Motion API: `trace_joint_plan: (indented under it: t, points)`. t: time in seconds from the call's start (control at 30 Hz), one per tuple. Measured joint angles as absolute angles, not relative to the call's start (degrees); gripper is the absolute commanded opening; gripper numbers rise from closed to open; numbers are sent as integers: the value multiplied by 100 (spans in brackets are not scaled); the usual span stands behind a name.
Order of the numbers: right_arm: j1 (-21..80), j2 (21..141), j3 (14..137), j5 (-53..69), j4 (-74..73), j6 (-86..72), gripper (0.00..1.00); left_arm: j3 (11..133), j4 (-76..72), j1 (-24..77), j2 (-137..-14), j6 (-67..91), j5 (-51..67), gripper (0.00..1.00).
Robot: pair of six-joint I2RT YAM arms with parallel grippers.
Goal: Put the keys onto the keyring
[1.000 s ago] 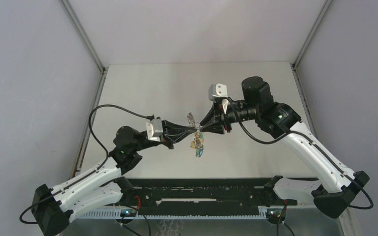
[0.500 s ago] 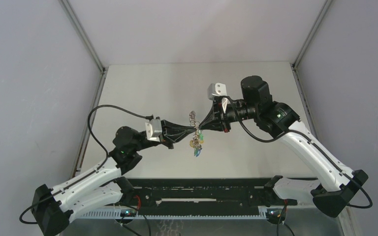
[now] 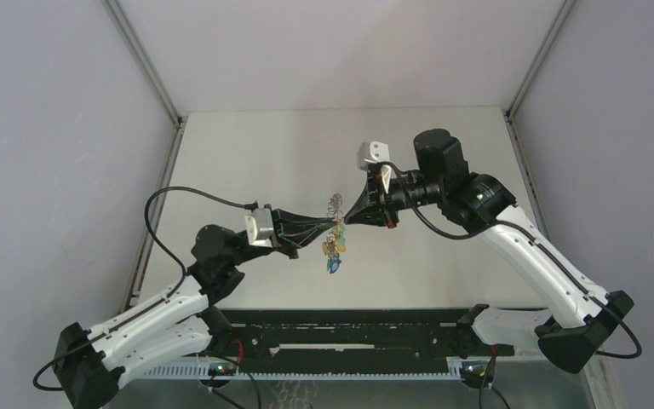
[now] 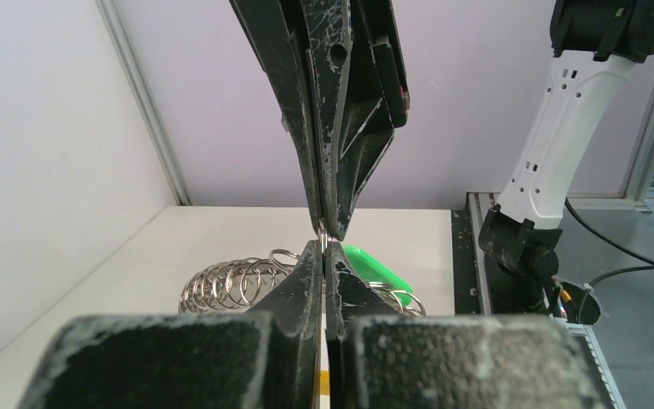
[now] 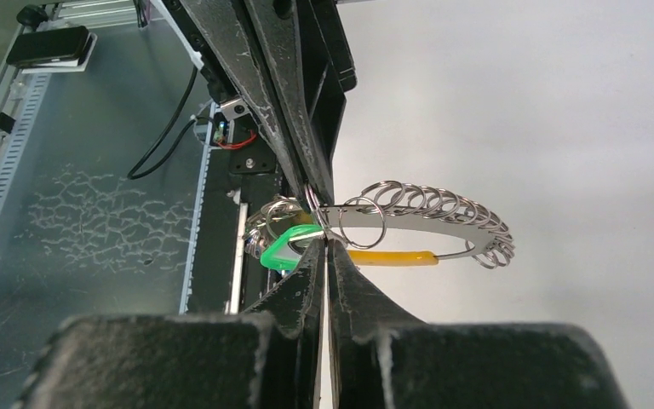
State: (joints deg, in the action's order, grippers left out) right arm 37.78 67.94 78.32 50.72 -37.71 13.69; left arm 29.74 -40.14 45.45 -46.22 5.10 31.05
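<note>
White-shelled left arm (image 3: 170,298) reaches up from the near edge, forearm almost level, jaws pinched shut on the keyring (image 5: 417,223). From the opposite side the right arm (image 3: 528,247) arcs in, jaws clamped on the same loop, tip to tip. Held clear above the worktop (image 3: 247,153), the ring is probably steadied for threading; the green key (image 5: 288,247) and blue key (image 3: 333,267) dangle beneath.
</note>
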Motion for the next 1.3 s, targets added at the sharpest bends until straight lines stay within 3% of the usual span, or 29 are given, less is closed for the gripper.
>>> trace_joint_plan:
  t: [0.37,0.5,0.73,1.17,1.3]
  points:
    - [3752,7194,7988,5124,-4010,1111,0,2882,-4654,4545,-4670,729,3004,0]
    - [3747,7164,7988,5111,-4069,1216,17,2882,-4788,4545,-4683,803,2978,0]
    - [3697,6593,7988,5054,-4106,1761,29,2882,-4657,4545,-4683,799,2954,0]
    - [3817,6729,8027,5352,-3970,2331,31,2882,-4460,4545,-4687,801,3186,0]
    - [3865,6838,8034,5343,-3988,2377,27,2882,-4445,4545,-4696,801,3282,0]
